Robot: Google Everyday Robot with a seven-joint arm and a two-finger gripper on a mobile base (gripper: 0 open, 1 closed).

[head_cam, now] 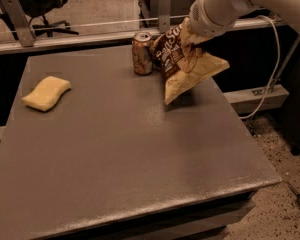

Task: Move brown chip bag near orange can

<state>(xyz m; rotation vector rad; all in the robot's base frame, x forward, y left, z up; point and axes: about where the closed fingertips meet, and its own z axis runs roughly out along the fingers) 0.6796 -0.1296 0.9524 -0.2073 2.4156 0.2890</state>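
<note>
Beneath the gripper [190, 33], jaws clamped on its top, hangs the crinkly cream-edged brown chip bag [182, 68], just beside the mottled cylindrical orange can [142, 54].

The robot's arm [240, 1] enters from the upper right as a thick, smooth tube in off-white casing, rounded along its length and free of visible markings. A faint ring seam sets off a bulbous wrist section at its lower end. The gripper [189, 31] sits just below that wrist, at the arm's lower left tip, tan in the warm light. A thin pale cable [276, 49] curves down from beside the arm.
</note>
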